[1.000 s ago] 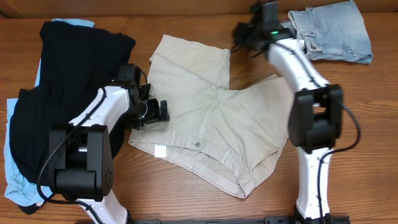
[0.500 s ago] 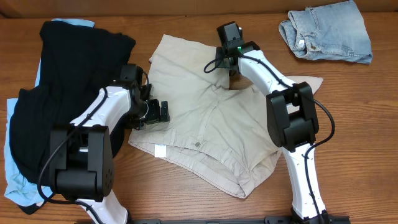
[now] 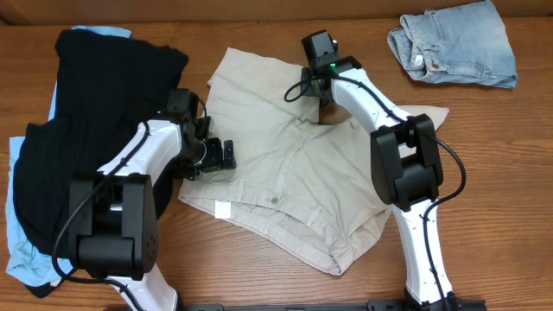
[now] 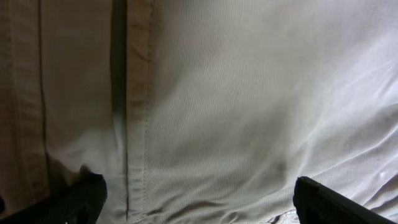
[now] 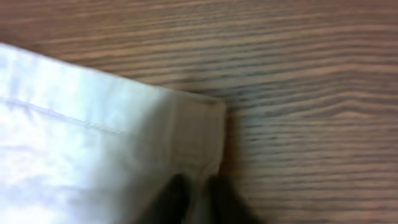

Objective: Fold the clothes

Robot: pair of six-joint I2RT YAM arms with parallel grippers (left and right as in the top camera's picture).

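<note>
Wood-grain table (image 3: 259, 276) carries the laundry. Nearest me, large pale beige khaki shorts (image 3: 285, 173) lie spread flat mid-table, their small white label (image 3: 222, 209) at the near waistband. The left gripper (image 4: 199, 199) hangs over their left edge, claw spread wide and holding nothing. Beside it, a black garment (image 3: 95, 112) is heaped on a pale-blue garment (image 3: 22, 250). Farther off, the right gripper (image 5: 199, 196) has narrowed its claw onto the shorts' hem corner. Small faded denim shorts (image 3: 458, 43) sit folded in the far right corner, well apart.

Bare table (image 3: 510, 173) opens right of the khaki shorts (image 3: 276, 164). A black garment (image 3: 95, 112) crowds the left, denim shorts (image 3: 458, 43) the far right.
</note>
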